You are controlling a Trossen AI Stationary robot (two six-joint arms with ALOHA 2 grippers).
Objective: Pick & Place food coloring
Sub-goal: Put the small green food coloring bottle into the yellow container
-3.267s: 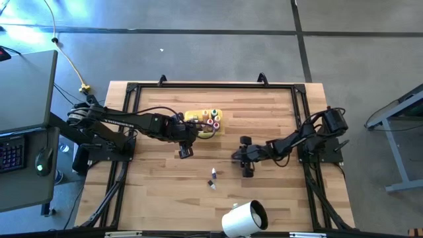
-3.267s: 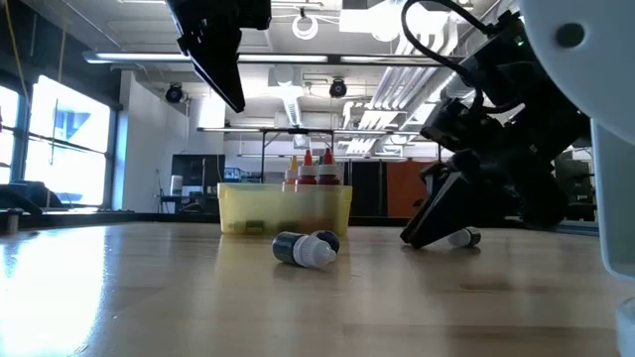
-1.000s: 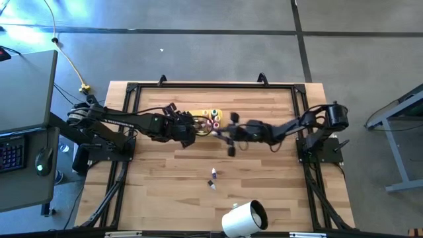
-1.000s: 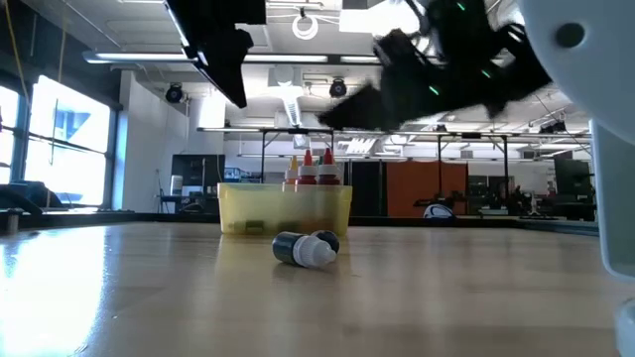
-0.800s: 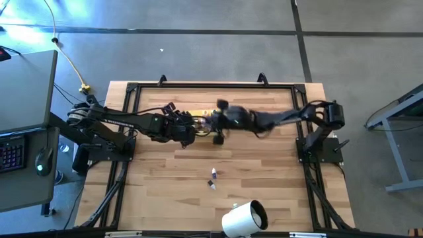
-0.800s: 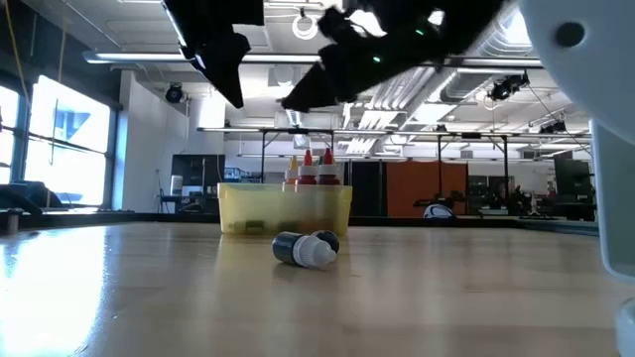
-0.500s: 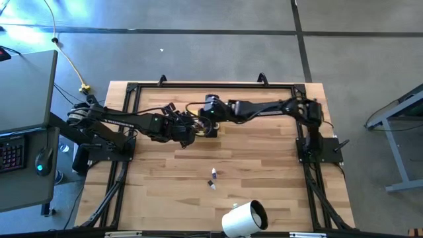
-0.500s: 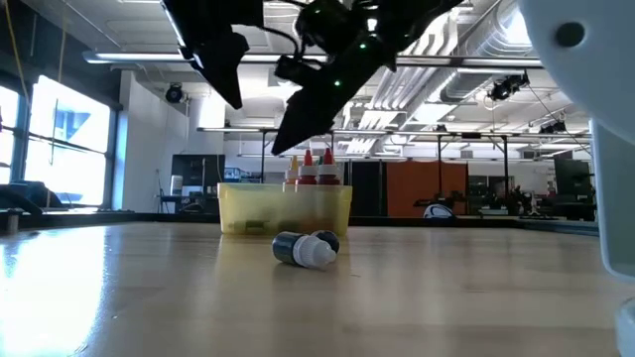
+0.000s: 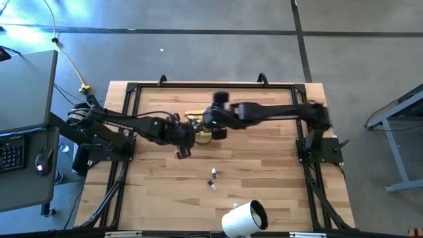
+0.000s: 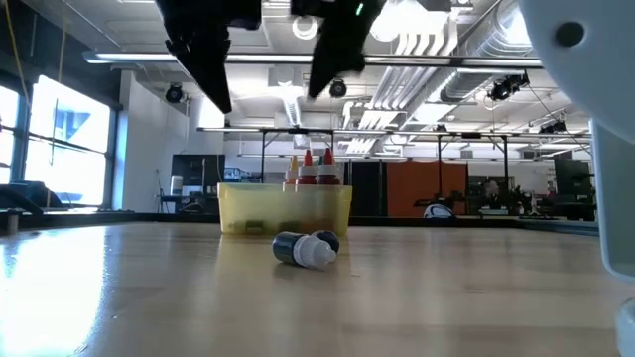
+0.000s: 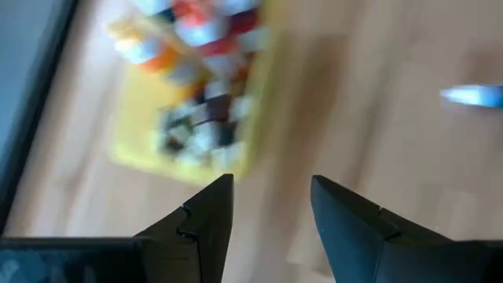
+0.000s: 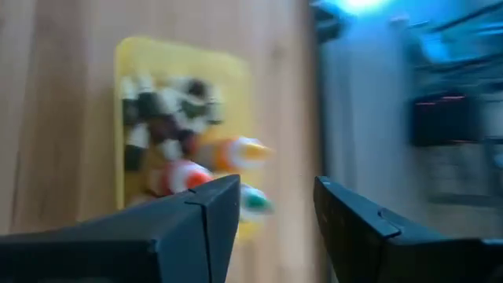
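Observation:
The yellow tray (image 9: 197,118) stands at the table's middle, toward the far edge, with several food coloring bottles (image 12: 177,149) upright in it; red and orange tops (image 10: 314,167) rise over its rim. Two more bottles (image 9: 212,178) lie on their sides on the wood nearer me, dark with a white cap (image 10: 306,248). My right gripper (image 12: 277,192) hangs open above the tray (image 12: 130,118), nothing between its fingers. My left gripper (image 11: 272,196) is open and empty, raised just off the tray's near left corner (image 9: 182,151).
A large white cylinder (image 9: 243,218) lies at the near edge, right of centre, and fills the right side of the low view (image 10: 595,139). A black frame (image 9: 211,84) runs round the table. Bare wood lies right of the tray and around the two loose bottles.
My right arm has swung from the table's middle toward the left and far edge, rising, until its gripper is over the tray. My left gripper has barely moved. The bottles on the table have not moved.

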